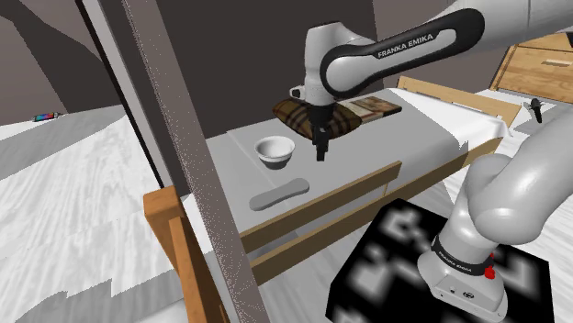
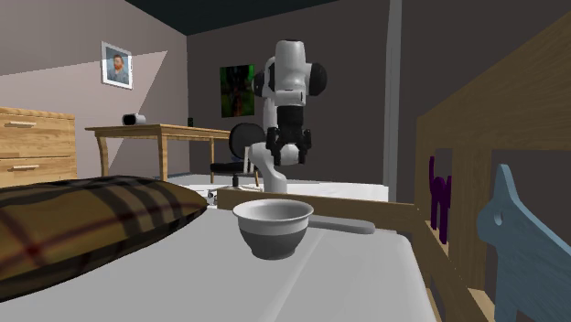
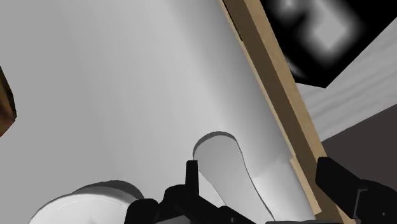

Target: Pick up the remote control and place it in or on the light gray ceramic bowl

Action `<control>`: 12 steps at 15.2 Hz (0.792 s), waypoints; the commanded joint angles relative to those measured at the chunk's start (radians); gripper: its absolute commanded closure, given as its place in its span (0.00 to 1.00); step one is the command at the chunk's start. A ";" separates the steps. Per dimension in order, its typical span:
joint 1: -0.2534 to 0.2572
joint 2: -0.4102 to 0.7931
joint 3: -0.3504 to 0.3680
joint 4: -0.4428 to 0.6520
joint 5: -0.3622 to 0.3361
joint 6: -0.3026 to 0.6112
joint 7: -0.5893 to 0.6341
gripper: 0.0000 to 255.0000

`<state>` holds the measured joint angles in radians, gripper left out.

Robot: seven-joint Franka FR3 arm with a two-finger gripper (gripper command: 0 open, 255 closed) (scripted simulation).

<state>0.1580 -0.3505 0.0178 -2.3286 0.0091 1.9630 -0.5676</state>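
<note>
The remote control is a flat grey oblong lying on the grey bed sheet, close to the wooden footboard. A light grey bowl stands upright on the sheet just beyond it. My gripper hangs open above the sheet, beside the bowl and clear of the plaid pillow. In the wrist view the remote lies between and ahead of my spread fingers, untouched, with the bowl's rim off to one side. The second exterior view has the bowl in front, the remote behind it and the gripper above.
A tall wooden bedpost rises at the shoulder view's left. The black-and-white stand sits beside the bed. A wooden side rail with a blue animal cut-out lines the second exterior view's right. A desk and a dresser stand far off.
</note>
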 commanded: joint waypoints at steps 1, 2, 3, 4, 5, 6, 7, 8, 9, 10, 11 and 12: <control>0.020 0.054 0.009 0.005 -0.002 0.054 -0.046 0.00; 0.029 0.086 0.014 0.014 -0.004 0.079 -0.069 0.00; 0.038 0.117 0.018 0.023 -0.006 0.103 -0.090 0.00; 0.046 0.149 0.024 0.033 -0.008 0.126 -0.112 0.00; 0.055 0.180 0.029 0.043 -0.011 0.148 -0.133 0.00; 0.063 0.212 0.035 0.055 -0.014 0.170 -0.154 0.00; 0.071 0.243 0.042 0.066 -0.017 0.192 -0.174 0.00; 0.078 0.274 0.048 0.078 -0.021 0.212 -0.194 0.00; 0.086 0.304 0.055 0.091 -0.026 0.232 -0.213 0.00; 0.093 0.335 0.062 0.104 -0.031 0.251 -0.232 0.00; 0.100 0.365 0.069 0.117 -0.037 0.270 -0.250 0.00; 0.102 0.374 0.072 0.121 -0.039 0.275 -0.255 0.00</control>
<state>0.2551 0.0070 0.0846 -2.2158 -0.0263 2.2277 -0.8095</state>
